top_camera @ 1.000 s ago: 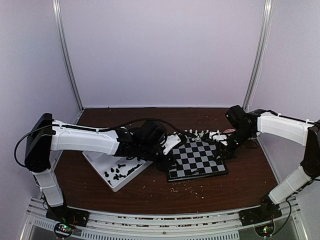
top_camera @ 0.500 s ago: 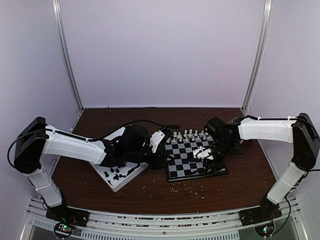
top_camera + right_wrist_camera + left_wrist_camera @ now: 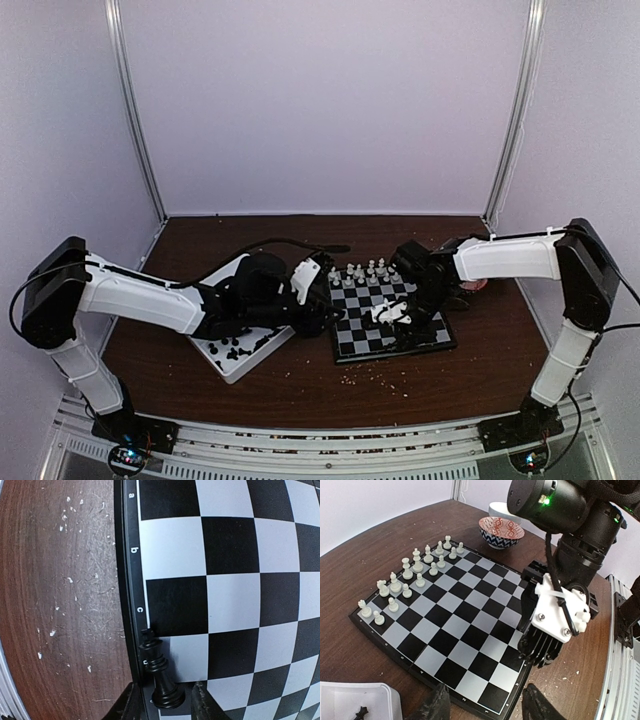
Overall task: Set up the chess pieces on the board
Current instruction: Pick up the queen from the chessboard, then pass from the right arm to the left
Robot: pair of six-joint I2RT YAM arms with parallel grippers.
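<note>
The right claw (image 3: pixel 542 652) hangs low over the board (image 3: pixel 451 630), on the side opposite to the white pieces (image 3: pixel 415 566); a black king (image 3: pixel 159 665) lies on its side there on an edge square, just beside the lettered border; the fingers (image 3: pixel 131 704) stand a little apart from it on both sides, so this claw is open, gripping nothing; I judge this row is the black home row. The left claw (image 3: pixel 487 707) is wide open and empty, near the tray (image 3: pixel 262 352) where the other chess pieces (image 3: pixel 235 346) wait.

The top camera looks down from behind; both wrist cameras look closely (the right one nearest) at the shared board (image 3: pixel 360 338).
</note>
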